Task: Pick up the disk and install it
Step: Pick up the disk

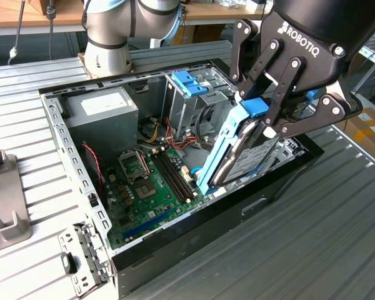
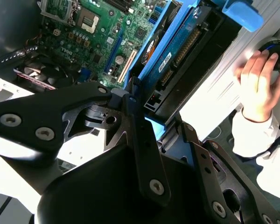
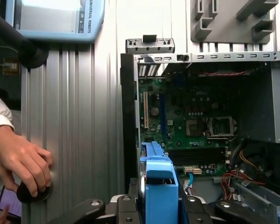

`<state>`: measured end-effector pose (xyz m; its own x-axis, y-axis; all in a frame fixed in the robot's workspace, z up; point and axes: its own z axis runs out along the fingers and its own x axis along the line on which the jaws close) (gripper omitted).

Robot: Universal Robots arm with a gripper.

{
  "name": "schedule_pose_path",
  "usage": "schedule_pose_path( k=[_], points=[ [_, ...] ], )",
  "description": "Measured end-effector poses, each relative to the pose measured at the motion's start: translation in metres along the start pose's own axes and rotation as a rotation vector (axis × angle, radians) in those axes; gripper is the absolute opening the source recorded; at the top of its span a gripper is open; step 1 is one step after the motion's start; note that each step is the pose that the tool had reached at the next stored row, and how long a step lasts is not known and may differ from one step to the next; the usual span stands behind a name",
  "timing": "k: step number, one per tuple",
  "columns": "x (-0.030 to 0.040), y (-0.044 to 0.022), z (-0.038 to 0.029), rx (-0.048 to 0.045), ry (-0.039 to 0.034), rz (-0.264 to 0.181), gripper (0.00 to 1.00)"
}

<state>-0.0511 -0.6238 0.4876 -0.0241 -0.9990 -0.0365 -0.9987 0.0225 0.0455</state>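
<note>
**Disk's grabbed, install bit is what's being worked on**

The disk (image 1: 244, 156) is held tilted, blue end tab up and lower end dipped into the open computer case (image 1: 56, 125). The fingers (image 1: 286, 87) of the gripper (image 1: 262, 115) are clamped tight on that tab end. It's hung just beside the metal drive cage (image 1: 187, 106), over the edge of the motherboard (image 1: 156, 181); whether the bottom corner is touching anything can't be told. So the pick looks done and the fitting is in hand. By the look of it, the blue rails need to be squared up with the bay before anything gets pushed, or a rail could get jammed. A person's hand (image 3: 21, 161) is rested on a round black object on the counter (image 3: 74, 116) nearby.
</note>
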Motion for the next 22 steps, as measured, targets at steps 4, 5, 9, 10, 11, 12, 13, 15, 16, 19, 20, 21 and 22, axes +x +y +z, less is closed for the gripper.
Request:
schedule_pose_path(
  k=[4, 5, 9, 10, 11, 12, 13, 15, 16, 19, 20, 21, 22],
  points=[
    [-0.0005, -0.0065, 0.0, 0.0, 0.0002, 0.0, 0.37],
    [-0.0008, -0.0084, 0.0, 0.0, 0.0001, 0.0, 0.37],
    [-0.0018, -0.0183, 0.0005, 0.0, -0.0002, 0.0, 0.37],
    [-0.002, -0.0198, 0.0005, 0.0, -0.0001, 0.0, 0.37],
    [-0.0021, -0.0214, 0.0006, 0.0, -0.0001, 0.0, 0.37],
    [-0.0021, -0.0228, 0.0006, 0.0, -0.0001, 0.0, 0.37],
    [-0.0023, -0.0254, 0.0008, 0.0, -0.0001, 0.0, 0.37],
    [-0.0024, -0.0283, 0.0009, 0.0, 0.0, 0.0, 0.37],
    [-0.0025, -0.0297, 0.0009, 0.0, 0.0, 0.0, 0.37],
    [-0.0028, -0.0351, 0.0012, 0.0, 0.0, 0.0, 0.37],
    [-0.0029, -0.0372, 0.0013, 0.0, 0.0001, 0.0, 0.37],
    [-0.0029, -0.0385, 0.0014, 0.0, 0.0, 0.0, 0.37],
    [-0.0029, -0.0403, 0.0016, 0.0, 0.0, 0.0, 0.37]
  ],
)
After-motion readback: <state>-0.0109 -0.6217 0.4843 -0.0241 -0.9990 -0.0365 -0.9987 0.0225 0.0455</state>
